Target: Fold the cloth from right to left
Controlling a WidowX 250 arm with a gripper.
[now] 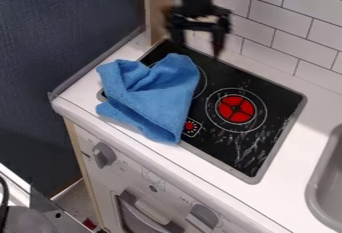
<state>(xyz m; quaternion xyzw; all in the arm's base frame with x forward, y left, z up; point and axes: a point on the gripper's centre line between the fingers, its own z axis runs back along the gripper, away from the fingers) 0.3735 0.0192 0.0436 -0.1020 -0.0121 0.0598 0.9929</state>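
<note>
- While the black two-finger gripper [198,37] hangs above the far edge of the black glass cooktop [227,149], its fingers are spread with nothing between them; the soft blue cloth [150,94] is ungripped, lying rumpled over the cooktop's left part and onto the white counter [294,152].
- The cloth's right edge runs down to a near corner at the cooktop's front rim. A grasp aimed too far right would probably close on bare glass, since the fabric is bunched to the left.
- Raised ridges at the far side look easy to pinch, but catching one could lift the middle and bundle the cloth instead of folding it, because several layers seem to overlap there.
- Pressing too low might scrape the hard glass or push the cloth along, as a smooth surface likely offers little hold.
- Carrying the right edge too far left could drag the whole piece toward the dark blue textured wall [67,32], with nothing pinning the left side.
- Pulling it nearer as well could send a corner over the counter's front edge, above the round grey knob [103,154].
- Letting go too early may leave the springy fabric half turned.
</note>
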